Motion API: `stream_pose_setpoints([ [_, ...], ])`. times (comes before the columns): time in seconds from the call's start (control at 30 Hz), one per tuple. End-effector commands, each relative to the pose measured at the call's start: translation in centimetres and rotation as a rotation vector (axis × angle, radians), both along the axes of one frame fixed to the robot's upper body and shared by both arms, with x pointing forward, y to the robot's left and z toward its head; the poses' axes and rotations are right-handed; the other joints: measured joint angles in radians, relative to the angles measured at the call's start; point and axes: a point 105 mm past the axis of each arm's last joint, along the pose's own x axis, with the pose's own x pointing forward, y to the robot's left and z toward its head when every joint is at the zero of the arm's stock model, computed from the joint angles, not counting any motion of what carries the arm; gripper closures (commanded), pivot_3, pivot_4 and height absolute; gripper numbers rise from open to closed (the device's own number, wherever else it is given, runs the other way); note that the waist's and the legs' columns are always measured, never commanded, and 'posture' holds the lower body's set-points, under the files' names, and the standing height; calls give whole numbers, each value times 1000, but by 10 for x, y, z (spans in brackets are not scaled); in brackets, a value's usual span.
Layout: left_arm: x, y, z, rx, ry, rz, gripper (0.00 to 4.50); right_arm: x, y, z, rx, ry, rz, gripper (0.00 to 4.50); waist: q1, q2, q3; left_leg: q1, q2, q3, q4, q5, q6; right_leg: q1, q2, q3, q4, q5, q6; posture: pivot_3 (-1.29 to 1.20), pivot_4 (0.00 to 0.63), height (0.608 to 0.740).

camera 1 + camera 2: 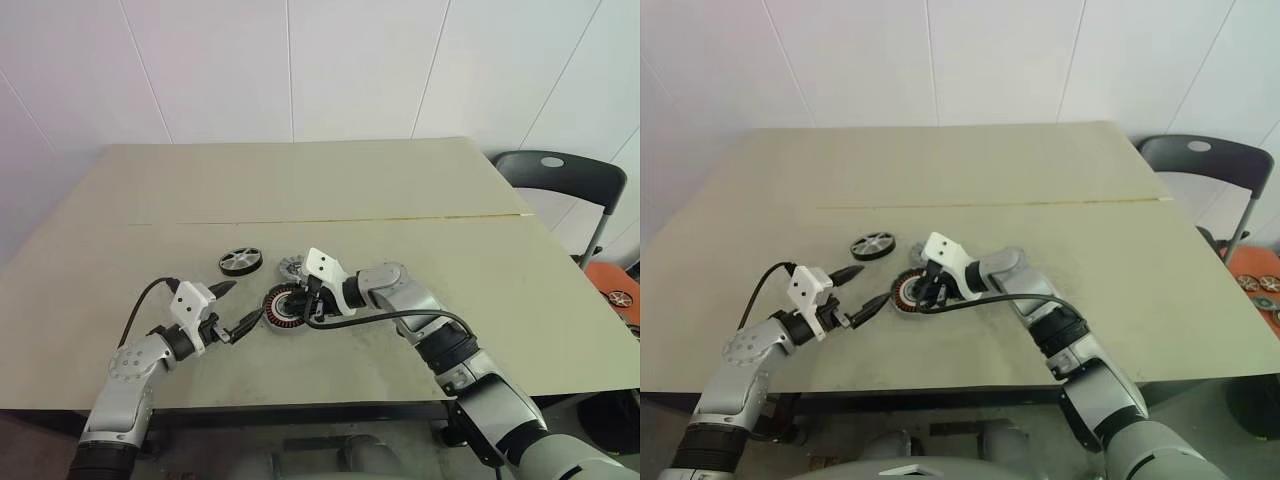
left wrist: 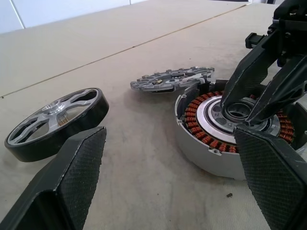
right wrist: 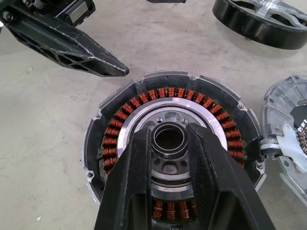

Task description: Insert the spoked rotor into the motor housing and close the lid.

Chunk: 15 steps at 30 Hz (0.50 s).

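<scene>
Step in hand: right tool [image 3: 169, 143] is steadying the round dark-rimmed motor housing with its ring of copper windings [image 3: 125, 117]; the black ring-shaped rotor with silver spokes [image 2: 55, 122] is not yet lifted.
Right tool state: fingers are standing narrow, flanking a small dark ring on the housing's silvery centre; whether they are pinching that ring I cannot tell.
Left tool state: left tool [image 1: 231, 307] is gaping wide, carrying nothing, hovering low over the beige counter [image 1: 330, 180].
Rotor vs left tool: rotor is lying flat just beyond the left tool, on the far side, apart from its fingers.
Housing vs left tool: housing is sitting just to the right of the left tool's tips, near but not touching.
Lid: ribbed silver-grey metal disc [image 2: 170, 79] is resting at the housing's far edge, seemingly overlapping the rim.
Doing it well, as I judge: clear the right tool off the hub first; grip the rotor by its rim, keep it level, centre it over the hub before lowering.
Risk: tilted entry is likely jamming against the windings.
</scene>
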Motion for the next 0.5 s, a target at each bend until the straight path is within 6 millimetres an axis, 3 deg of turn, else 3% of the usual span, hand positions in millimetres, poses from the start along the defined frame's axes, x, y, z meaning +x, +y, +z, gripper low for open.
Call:
stream_pose_setpoints([
  [0.03, 3, -5, 12, -2, -51, -18, 0, 3, 4, 7, 27, -22, -2, 3800, 0, 0, 0, 0, 0, 0, 0, 0, 0, 0, 0, 0, 0, 0, 0, 0, 0, 740],
  [0.43, 3, -8, 12, -5, -49, -26, 0, 5, 2, 1, 4, -34, -13, 3800, -1, 0, 0, 0, 0, 0, 1, 0, 0, 0, 1, 0, 1, 0, 0, 0, 0, 740],
  [0.5, 3, -9, 11, -7, -49, -27, 0, 5, 1, 0, -1, -37, -14, 3069, -1, 0, 0, 0, 0, 0, 1, 0, 0, 0, 1, 0, 2, 0, 0, 0, 0, 740],
])
